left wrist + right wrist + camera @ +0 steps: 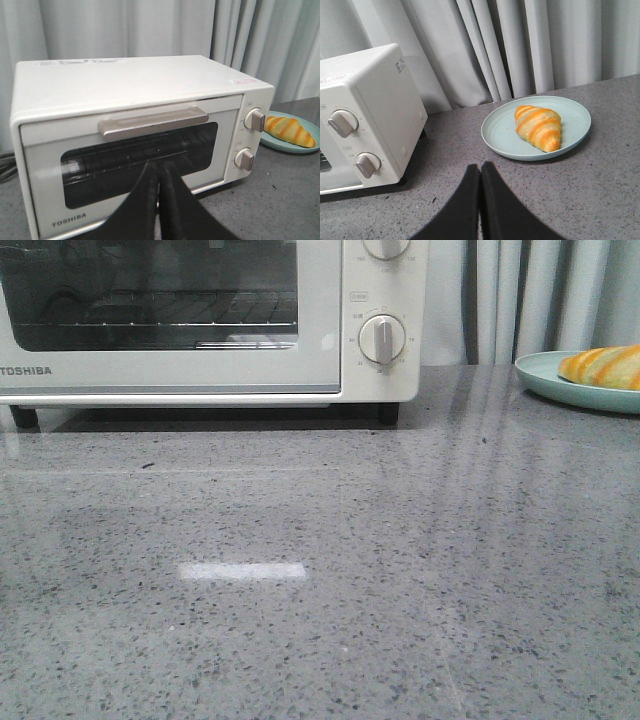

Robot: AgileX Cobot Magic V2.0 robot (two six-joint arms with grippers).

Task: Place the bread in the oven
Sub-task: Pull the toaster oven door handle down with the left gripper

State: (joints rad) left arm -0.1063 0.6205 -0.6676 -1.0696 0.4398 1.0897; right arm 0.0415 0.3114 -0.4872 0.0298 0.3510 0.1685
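The white Toshiba oven [200, 380] stands at the back left of the grey table, its glass door closed; it also shows in the left wrist view [135, 90] and partly in the right wrist view [370, 110]. The bread [538, 126], golden-orange with pale stripes, lies on a pale blue plate [500, 132] to the right of the oven; it shows in the front view [603, 367] and the left wrist view [290, 131] too. My left gripper [159, 167] is shut and empty in front of the oven door. My right gripper [480, 167] is shut and empty, short of the plate.
The oven door has a metal handle [152, 121] along its top and two round dials [255, 120] at its right. Grey curtains [520, 45] hang behind the table. The speckled grey tabletop [320, 580] stretches in front of the oven.
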